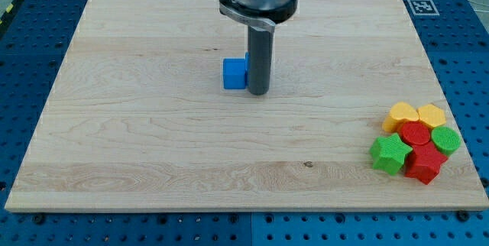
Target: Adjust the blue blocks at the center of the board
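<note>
A blue cube (pixel 234 73) sits near the middle of the wooden board (pixel 153 139). A sliver of a second blue block (pixel 247 56) shows just behind it, mostly hidden by the rod, so its shape cannot be made out. My tip (pixel 258 92) rests on the board right beside the blue cube's right side, touching or nearly touching it.
A cluster of blocks lies at the board's lower right: a yellow heart (pixel 401 114), a yellow hexagon (pixel 432 114), a red cylinder (pixel 416 133), a green cylinder (pixel 446 140), a green star (pixel 391 154) and a red star (pixel 425 164). A fiducial tag (pixel 421 5) marks the top right corner.
</note>
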